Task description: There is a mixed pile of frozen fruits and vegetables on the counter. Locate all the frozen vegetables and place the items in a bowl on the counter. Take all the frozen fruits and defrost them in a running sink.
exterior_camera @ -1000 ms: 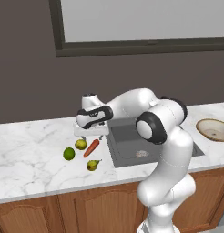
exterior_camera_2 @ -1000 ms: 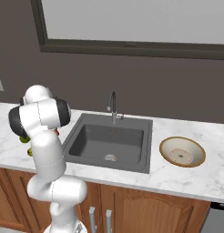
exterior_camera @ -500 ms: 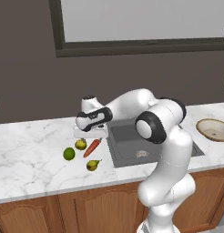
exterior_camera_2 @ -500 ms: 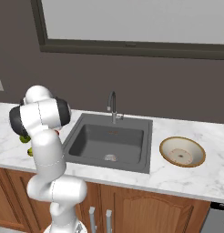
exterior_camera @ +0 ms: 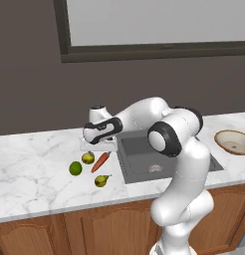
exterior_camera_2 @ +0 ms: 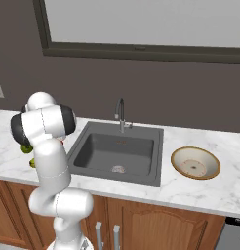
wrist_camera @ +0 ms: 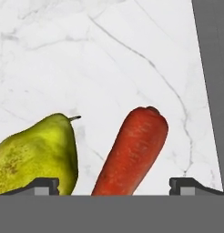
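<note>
Fingers (wrist_camera: 114, 184) lowered; carrot (wrist_camera: 132, 152) tip cut off

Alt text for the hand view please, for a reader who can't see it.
Close overhead look at an orange carrot lying on the white marble counter, roughly midway between the open gripper fingertips. A yellow-green pear with a thin dark stem lies beside it at lower left, and the dark grey sink edge runs down the right side.

No legible text, labels or numbers anywhere
</note>
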Tool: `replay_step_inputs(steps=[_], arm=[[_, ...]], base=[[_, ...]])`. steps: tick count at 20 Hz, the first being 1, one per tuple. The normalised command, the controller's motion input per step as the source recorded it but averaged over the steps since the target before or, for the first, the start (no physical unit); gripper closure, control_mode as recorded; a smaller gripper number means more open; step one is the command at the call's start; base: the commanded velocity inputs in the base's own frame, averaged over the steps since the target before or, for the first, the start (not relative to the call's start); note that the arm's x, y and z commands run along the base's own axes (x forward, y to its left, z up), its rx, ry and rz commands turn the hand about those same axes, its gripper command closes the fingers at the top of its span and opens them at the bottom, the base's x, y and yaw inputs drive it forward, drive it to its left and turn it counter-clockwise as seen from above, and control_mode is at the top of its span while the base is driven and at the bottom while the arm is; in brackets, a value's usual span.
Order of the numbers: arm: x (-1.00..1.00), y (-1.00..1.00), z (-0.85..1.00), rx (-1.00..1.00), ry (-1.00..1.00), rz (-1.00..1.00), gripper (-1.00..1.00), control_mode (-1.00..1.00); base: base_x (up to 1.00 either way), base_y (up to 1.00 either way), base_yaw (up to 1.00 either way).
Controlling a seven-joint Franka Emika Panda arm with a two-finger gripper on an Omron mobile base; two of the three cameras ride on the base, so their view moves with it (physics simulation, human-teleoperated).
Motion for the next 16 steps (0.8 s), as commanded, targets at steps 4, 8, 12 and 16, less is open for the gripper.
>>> replay_step_inputs(steps=[4, 8, 12, 16], arm=[[-0.01, -0.07, 0.07, 0.00, -0.04, -0.02, -1.00, -1.00], [-0.02, -0.14, 0.15, 0.00, -0.08, -0.02, -1.00, -1.00], [-0.01, -0.15, 0.00, 0.00, -0.08, -0.04, -1.00, -1.00], [0.00, -0.14, -0.07, 0.00, -0.09, -0.04, -1.00, -1.00]], base=[[0.00, 0.00, 0.00], [0.00, 0.00, 0.00], [0.00, 0.00, 0.00], [0.00, 0.00, 0.00]])
